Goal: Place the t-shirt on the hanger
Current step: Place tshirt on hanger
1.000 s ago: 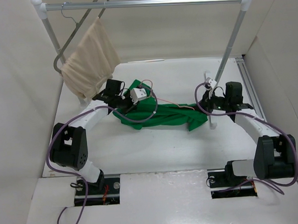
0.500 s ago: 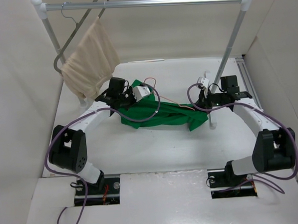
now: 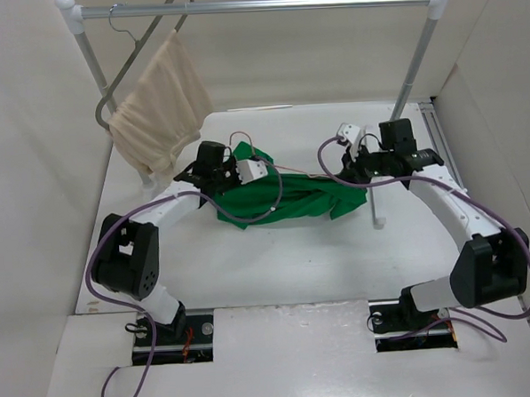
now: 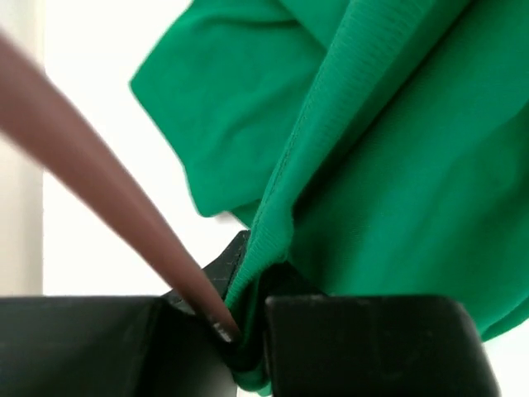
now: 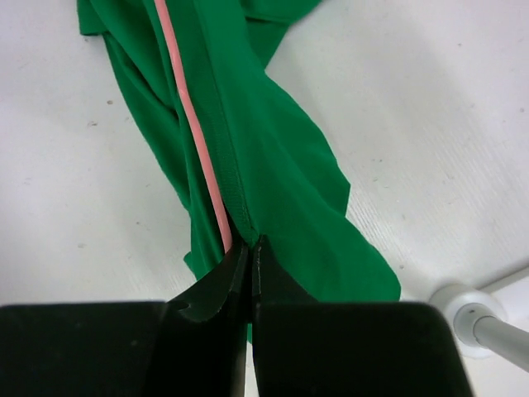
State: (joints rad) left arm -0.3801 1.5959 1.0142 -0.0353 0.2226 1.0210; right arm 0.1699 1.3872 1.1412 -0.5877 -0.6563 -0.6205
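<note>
The t-shirt [image 3: 310, 205] is being held at both ends.
Left gripper [image 4: 248, 331] is clamping a fold; right gripper [image 5: 250, 248] is pinching the hem, hanger [image 5: 194, 132] at its fingertips.

The t-shirt [image 3: 278, 202] is stretched across the middle of the table [image 3: 278, 269], with the left gripper [image 4: 248, 331] at its left end and the right gripper [image 5: 250, 248] at its right. The hanger [image 5: 194, 124] is laid along it. The cloth [image 3: 158, 111] is hung behind, left.

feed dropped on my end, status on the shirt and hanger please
Left gripper shut on t-shirt edge. Right gripper shut on hem, hanger wire at the pinch. T-shirt stretched between them. Rack foot near that pinch.
</note>
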